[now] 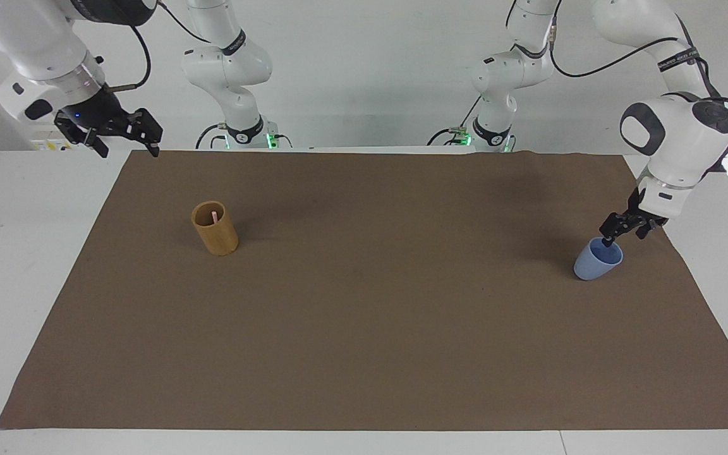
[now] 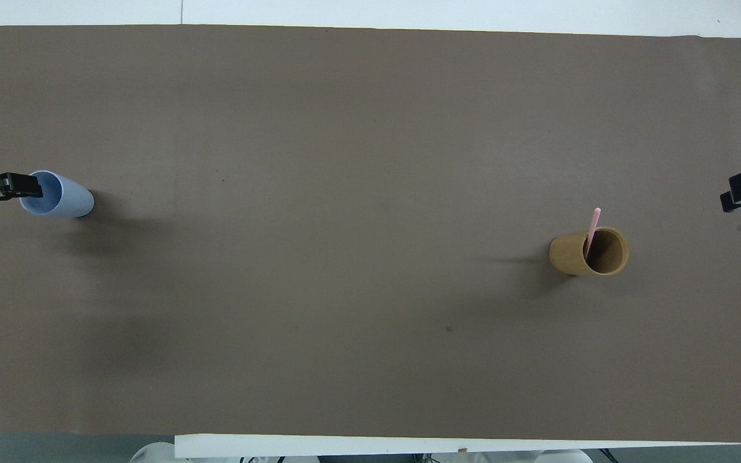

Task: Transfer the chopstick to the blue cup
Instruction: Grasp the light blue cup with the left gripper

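Left fingers (image 1: 606, 239) spread at the blue cup (image 1: 591, 266) rim; overhead shows only one.

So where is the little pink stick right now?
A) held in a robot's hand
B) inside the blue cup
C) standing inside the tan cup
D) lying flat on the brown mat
C: the pink stick leans inside the tan cup, its tip poking over the rim, while the blue cup has no stick in it.

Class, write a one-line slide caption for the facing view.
Left gripper at blue cup rim; chopstick in tan cup.
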Tool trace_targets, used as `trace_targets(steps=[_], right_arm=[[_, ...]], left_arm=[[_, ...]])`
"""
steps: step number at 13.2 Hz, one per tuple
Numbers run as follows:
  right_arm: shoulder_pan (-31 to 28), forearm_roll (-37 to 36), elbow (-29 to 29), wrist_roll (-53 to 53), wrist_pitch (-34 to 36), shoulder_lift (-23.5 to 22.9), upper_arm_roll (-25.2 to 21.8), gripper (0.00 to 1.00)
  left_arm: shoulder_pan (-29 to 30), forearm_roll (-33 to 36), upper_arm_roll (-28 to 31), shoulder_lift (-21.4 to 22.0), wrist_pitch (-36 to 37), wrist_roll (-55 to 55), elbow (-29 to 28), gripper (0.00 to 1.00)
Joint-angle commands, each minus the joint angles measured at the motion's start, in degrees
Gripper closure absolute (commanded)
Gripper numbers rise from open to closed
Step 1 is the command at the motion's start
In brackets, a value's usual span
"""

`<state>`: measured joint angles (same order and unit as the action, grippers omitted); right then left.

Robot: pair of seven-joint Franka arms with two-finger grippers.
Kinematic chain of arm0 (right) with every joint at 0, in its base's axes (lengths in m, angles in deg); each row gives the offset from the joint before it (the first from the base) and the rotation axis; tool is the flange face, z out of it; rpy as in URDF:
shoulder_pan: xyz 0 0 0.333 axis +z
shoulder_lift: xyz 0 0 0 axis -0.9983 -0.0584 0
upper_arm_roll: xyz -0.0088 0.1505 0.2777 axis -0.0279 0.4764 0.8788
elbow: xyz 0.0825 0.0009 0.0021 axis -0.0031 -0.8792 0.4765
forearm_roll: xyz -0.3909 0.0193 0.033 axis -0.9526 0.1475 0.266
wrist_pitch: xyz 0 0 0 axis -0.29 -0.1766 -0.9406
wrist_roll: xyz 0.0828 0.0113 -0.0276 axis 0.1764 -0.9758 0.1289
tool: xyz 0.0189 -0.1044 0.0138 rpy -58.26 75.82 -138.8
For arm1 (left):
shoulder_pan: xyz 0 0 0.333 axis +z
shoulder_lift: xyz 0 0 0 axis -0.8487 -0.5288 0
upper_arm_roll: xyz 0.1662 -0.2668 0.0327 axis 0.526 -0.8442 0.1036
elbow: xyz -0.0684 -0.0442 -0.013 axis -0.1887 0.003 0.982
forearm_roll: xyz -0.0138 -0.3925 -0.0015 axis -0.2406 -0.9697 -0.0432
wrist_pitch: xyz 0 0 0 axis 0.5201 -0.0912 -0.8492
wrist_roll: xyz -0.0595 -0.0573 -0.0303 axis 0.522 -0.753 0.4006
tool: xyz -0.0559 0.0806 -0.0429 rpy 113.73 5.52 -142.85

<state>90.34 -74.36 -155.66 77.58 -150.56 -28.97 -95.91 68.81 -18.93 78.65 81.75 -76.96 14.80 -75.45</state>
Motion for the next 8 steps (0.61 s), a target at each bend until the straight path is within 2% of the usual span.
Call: trace_targets(steps=[1, 2, 5, 7, 8], right_arm=[[-0.08, 0.81, -1.78, 0.01, -1.27, 1.34, 0.15, 0.01], [0.00, 0.81, -1.78, -0.07, -1.27, 1.34, 0.15, 0.01], [0.44, 1.07, -1.95, -0.33, -1.54, 1.34, 0.15, 0.01], [1.84, 1.86, -4.05, 0.01, -4.25, 2.13, 0.23, 0.01], [3.33, 2.04, -4.41, 0.88, -5.83, 2.22, 0.23, 0.01]], left_arm=[[-0.46, 0.46, 0.30, -1.74, -1.98, 1.67, -0.16, 0.83], [-0.46, 0.46, 0.30, -1.74, -2.07, 2.72, -0.24, 1.00], [-1.50, 0.46, 0.21, -1.91, -2.24, 3.26, 0.19, 1.00], [-2.65, 0.46, 0.12, -1.91, -1.89, 5.79, 0.37, 1.00], [-6.31, 0.46, 0.12, -1.91, -1.80, 10.42, 0.37, 1.00]])
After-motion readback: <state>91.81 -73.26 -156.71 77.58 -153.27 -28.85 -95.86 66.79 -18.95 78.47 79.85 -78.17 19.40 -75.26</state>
